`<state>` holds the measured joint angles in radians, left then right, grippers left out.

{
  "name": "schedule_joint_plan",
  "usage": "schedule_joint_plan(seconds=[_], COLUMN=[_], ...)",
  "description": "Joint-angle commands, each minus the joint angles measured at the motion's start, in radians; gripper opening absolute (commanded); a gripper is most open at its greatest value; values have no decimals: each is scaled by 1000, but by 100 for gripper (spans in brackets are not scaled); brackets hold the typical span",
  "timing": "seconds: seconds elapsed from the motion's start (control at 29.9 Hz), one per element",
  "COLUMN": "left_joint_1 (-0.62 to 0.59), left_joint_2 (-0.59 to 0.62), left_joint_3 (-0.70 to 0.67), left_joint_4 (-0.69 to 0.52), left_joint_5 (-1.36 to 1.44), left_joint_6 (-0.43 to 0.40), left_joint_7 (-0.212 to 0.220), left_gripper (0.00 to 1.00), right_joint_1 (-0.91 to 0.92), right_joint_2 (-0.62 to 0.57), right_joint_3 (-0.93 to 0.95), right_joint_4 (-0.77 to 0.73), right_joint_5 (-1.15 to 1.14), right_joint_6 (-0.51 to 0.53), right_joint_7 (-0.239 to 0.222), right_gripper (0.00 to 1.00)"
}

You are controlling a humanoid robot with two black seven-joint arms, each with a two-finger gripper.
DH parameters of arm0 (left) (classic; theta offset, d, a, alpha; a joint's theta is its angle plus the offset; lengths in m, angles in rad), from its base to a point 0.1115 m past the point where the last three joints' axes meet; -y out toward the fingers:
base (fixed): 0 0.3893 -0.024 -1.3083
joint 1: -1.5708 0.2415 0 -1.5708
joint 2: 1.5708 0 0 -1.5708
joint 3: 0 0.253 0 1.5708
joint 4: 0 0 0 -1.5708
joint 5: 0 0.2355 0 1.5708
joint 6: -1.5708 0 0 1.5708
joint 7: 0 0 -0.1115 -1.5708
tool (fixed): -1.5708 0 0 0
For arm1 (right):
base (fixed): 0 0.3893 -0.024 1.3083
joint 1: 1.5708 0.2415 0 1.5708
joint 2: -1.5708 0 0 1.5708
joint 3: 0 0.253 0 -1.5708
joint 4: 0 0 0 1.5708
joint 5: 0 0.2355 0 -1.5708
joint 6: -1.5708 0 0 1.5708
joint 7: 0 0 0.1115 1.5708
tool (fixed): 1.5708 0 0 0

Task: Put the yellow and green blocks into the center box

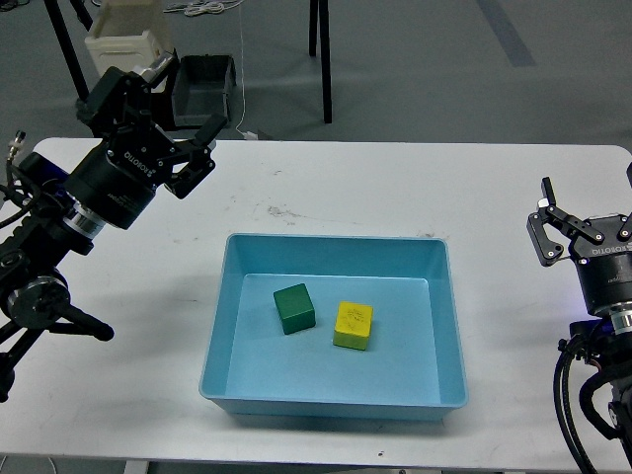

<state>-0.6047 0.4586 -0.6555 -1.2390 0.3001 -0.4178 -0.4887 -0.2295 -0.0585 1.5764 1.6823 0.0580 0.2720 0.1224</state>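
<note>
The dark green block (294, 308) and the yellow block (353, 325) sit side by side, a little apart, on the floor of the light-blue tray (334, 241) at the middle of the white table. My left gripper (161, 111) is open and empty, raised over the table's far left corner, well away from the tray. My right gripper (587, 200) is open and empty at the table's right edge, right of the tray. Its outer finger is partly cut off by the view's edge.
On the floor behind the table stand a cream-white crate (122, 36) and a dark grey bin (201, 85), close behind my left gripper. Black stand legs (321, 59) rise at the back centre. The white table (326, 178) has bare surface around the tray.
</note>
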Motion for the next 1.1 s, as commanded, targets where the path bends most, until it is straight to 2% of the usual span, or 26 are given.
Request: schedule_joint_plan(seconds=[0.0,0.23,0.54,0.7,0.8,0.9,1.07], left_joint_1=[46,150,322,352,370,393,462], left_joint_2=[11,55,83,89,91,87,78], left_joint_3=[-3,-7,-39,-29,-23,-27,-71], left_joint_4=[1,-28,-193,-276,-303,-304,-304], left_joint_5=[-276,-648,-729,-782,-814,-869,-894], left_joint_6=[4,-1,17,47,54,51,42], left_joint_7=[0,0,0,0,0,28,9], left_gripper=[100,100,100,100,100,100,100], right_joint_1=[-7,-50,-132,-157,-157,-159,-177], right_joint_2=[23,58,58,58,58,58,58], right_joint_3=[4,1,-39,-62,-67,-70,-85], right_joint_4=[0,0,-3,-1,-3,-4,-9], right_joint_5=[11,31,191,191,187,186,186], right_joint_6=[-1,3,4,9,12,12,12], right_joint_7=[2,-1,-21,-17,-15,-12,-12], right_gripper=[100,100,100,100,100,100,100])
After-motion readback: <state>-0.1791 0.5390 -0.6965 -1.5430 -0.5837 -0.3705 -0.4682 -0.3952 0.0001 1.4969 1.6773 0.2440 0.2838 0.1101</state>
